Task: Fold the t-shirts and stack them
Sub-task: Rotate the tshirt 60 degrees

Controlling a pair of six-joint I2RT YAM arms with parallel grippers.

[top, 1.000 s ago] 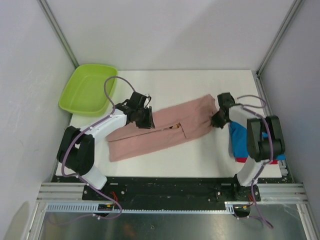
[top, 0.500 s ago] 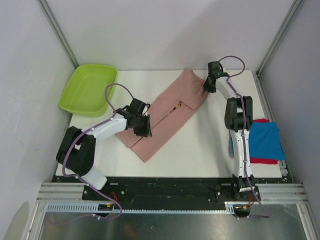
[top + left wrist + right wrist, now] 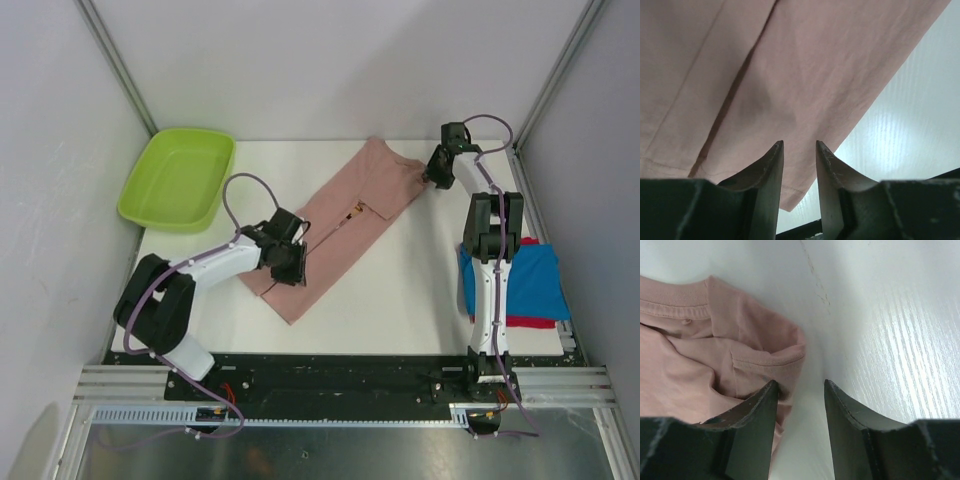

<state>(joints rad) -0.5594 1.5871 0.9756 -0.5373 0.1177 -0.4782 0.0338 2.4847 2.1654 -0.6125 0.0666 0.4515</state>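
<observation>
Cloth takes up most of what I see from my left wrist. The pink t-shirt (image 3: 345, 225) lies on the table (image 3: 400, 290), folded lengthwise into a long band. It runs on a diagonal from its near end, left of centre, up to its far end towards the right corner. A small orange print (image 3: 352, 212) shows on top, about halfway along.

My left hand (image 3: 292, 268) sits over the near end of that band. In its wrist view the fingers (image 3: 771, 170) stand slightly apart, with a narrow gap between the tips. Through the gap I see flat pink fabric below, and nothing is pinched.

My right hand (image 3: 437, 170) is at the far end of the shirt, near the back right of the table. Its fingers (image 3: 760, 410) are spread and pink cloth and bare white table show between them. A bunched hem of the shirt lies just beside the left-hand finger in that view, and I cannot tell whether it touches. The ribbed collar (image 3: 675, 307) shows at the upper left there.

At the right edge of the table, beside the right arm, the blue t-shirt (image 3: 530, 280) lies folded on top of the red t-shirt (image 3: 525, 321), well apart from the pink one. A lime-green tub (image 3: 180, 180) sits at the far left corner.
</observation>
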